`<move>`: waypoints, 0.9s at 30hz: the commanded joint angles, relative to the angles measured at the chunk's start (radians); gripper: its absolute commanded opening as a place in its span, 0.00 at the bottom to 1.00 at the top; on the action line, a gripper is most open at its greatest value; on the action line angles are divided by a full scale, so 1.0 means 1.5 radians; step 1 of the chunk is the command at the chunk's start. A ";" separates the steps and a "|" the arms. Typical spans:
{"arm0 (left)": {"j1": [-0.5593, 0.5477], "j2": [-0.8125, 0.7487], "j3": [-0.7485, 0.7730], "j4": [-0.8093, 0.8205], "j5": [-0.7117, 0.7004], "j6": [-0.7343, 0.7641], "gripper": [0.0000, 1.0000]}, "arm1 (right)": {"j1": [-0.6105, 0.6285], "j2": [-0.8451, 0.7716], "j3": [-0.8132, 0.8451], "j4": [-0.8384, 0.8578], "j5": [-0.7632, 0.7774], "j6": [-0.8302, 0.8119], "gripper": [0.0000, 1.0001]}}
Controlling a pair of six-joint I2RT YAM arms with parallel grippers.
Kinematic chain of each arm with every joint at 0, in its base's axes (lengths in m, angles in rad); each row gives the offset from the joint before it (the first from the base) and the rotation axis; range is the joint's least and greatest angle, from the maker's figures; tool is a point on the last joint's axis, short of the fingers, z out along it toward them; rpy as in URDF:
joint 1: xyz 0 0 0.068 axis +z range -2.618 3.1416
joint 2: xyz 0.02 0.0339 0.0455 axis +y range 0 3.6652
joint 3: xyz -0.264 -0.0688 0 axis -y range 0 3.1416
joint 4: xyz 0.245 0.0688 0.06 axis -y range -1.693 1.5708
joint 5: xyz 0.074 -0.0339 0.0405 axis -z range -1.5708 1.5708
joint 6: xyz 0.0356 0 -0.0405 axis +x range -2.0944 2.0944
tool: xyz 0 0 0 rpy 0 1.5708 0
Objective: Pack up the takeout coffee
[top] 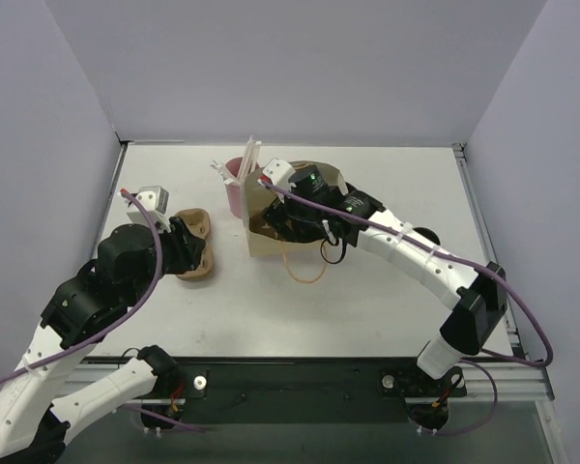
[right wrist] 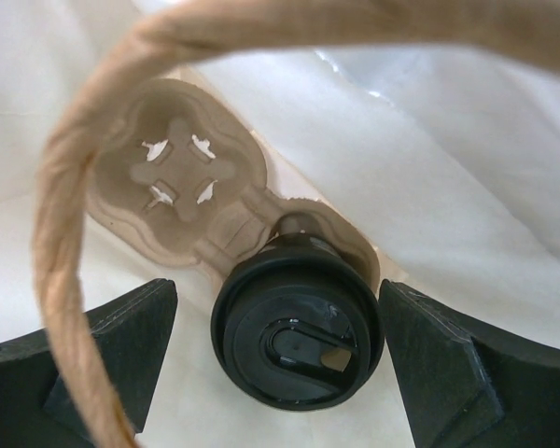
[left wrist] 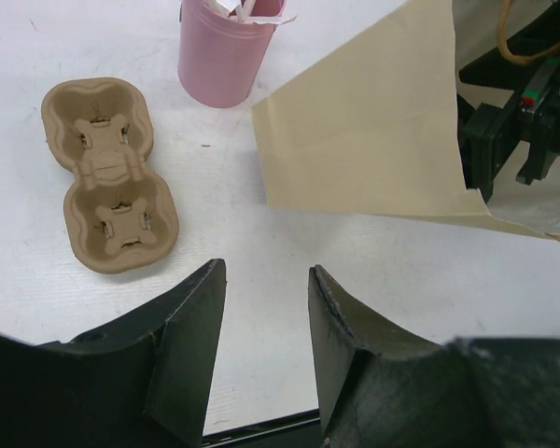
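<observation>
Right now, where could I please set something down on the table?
Free: the near strip between paper bag and the table edge; the far right corner. Crowded: centre-left, where pink cup, bag and cup carrier cluster.

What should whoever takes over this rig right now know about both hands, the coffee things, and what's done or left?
Left hand: open, empty, over the table near the spare carrier, which is empty.
Right hand: open inside the paper bag, fingers either side of the coffee cup, not visibly clamping.
Done: lidded cup sits in one slot of the bagged carrier; the other slot is empty.
Left: probably pull the right hand out past the rope handle. The pink cup stands outside the bag.
</observation>
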 commanded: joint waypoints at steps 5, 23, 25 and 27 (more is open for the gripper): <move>-0.002 -0.010 0.030 0.012 -0.006 -0.001 0.50 | 0.000 -0.082 -0.072 -0.037 -0.013 0.086 0.94; -0.002 -0.006 0.049 -0.016 0.005 -0.007 0.50 | 0.004 -0.108 -0.132 -0.032 -0.031 0.143 0.94; -0.002 -0.005 0.054 -0.019 0.006 -0.005 0.50 | 0.004 -0.110 -0.133 -0.032 -0.035 0.154 0.94; -0.002 -0.006 0.056 -0.021 0.007 -0.005 0.50 | 0.002 -0.113 -0.136 -0.033 -0.042 0.163 0.93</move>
